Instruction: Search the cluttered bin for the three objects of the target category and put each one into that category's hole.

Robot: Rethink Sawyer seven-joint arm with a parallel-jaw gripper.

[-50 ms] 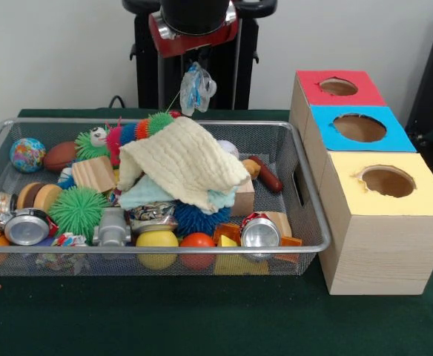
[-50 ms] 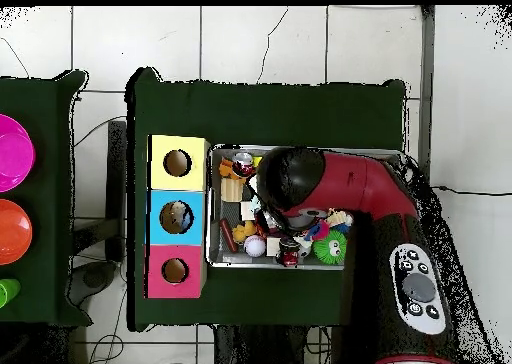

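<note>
Item in transit: a crumpled clear plastic wrapper [image 1: 196, 89], pinched in the closed gripper [image 1: 194, 65] and dangling above the mesh bin [image 1: 305, 200] near its far rim, lifted free of the cream cloth [image 1: 183, 163], presumably bound for a box hole [image 1: 359, 127].

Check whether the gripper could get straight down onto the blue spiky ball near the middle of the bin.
Probably not: the gripper already holds a crumpled wrapper, and the cream cloth drapes over the blue spiky ball.
</note>
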